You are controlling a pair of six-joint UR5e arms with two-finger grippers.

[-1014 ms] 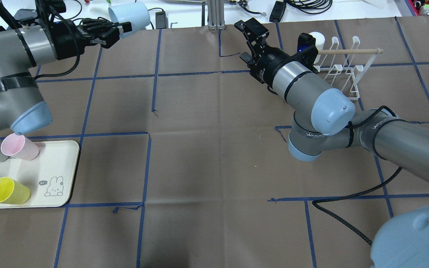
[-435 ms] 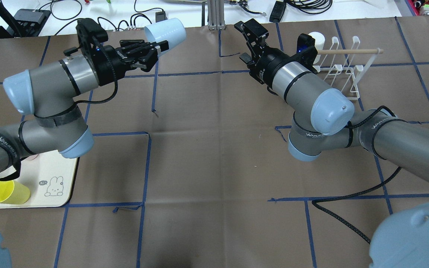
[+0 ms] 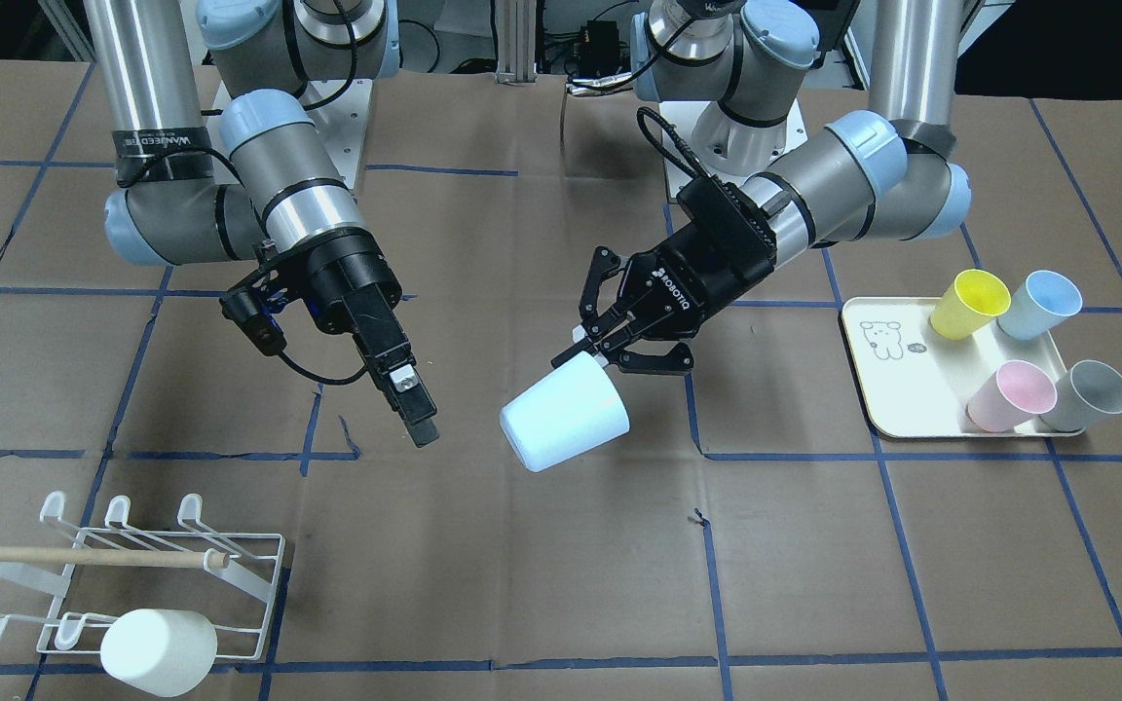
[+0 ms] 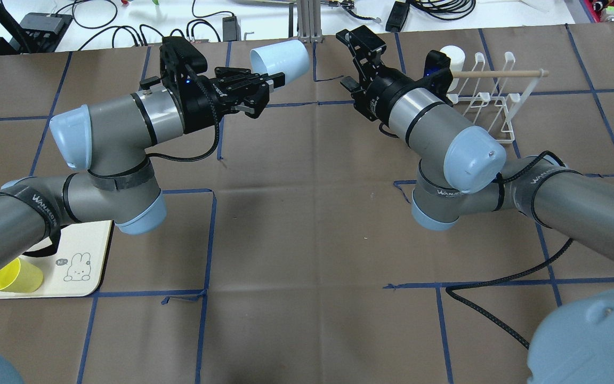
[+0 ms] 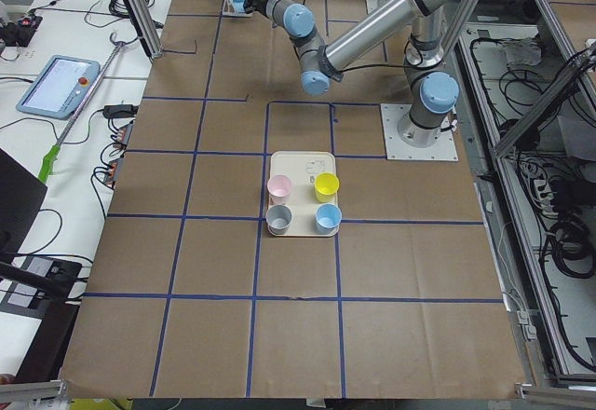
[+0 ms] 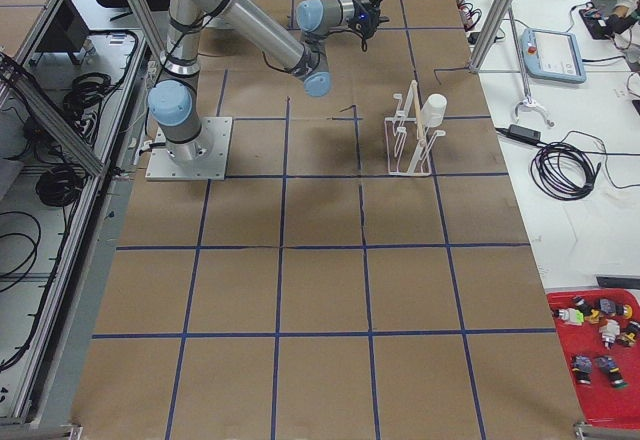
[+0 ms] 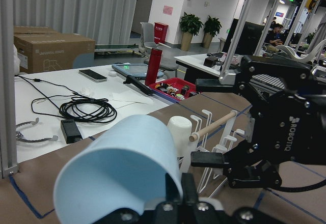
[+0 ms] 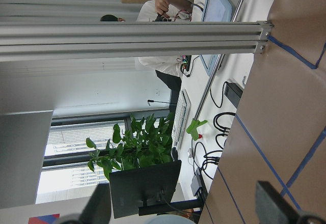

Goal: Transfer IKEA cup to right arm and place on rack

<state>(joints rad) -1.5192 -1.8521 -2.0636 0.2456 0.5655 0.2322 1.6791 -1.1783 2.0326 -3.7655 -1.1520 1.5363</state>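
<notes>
- Above the counter's (image 4: 307, 240) far half, at about 11 o'clock in the overhead view, the pale blue IKEA cup (image 4: 280, 60) is held off the surface on its side, its wall pinched by the closed left gripper (image 4: 275, 82).
- Just past it, at 12 o'clock, the right gripper (image 4: 354, 61) is seen spread wide and empty, near the cup but apart from it.
- The pick-up is judged done; the hand-over, the left gripper's release and the placing on the rack (image 4: 485, 98), at 1 o'clock, are left.
- Nearest the robot, at 8 o'clock, a cream tray (image 4: 91, 256) is set, carrying a yellow cup (image 3: 970, 304), blue cup (image 3: 1038, 304), pink cup (image 3: 1009, 394) and grey cup (image 3: 1087, 394).
- At 4 o'clock a black cable (image 4: 499, 314) is trailed over the counter, well apart from the hand-over.
- On the rack's far side one white cup (image 4: 453, 56) is already hung; the wooden rod (image 4: 499, 73) crosses above the bare prongs and would have to be cleared.
</notes>
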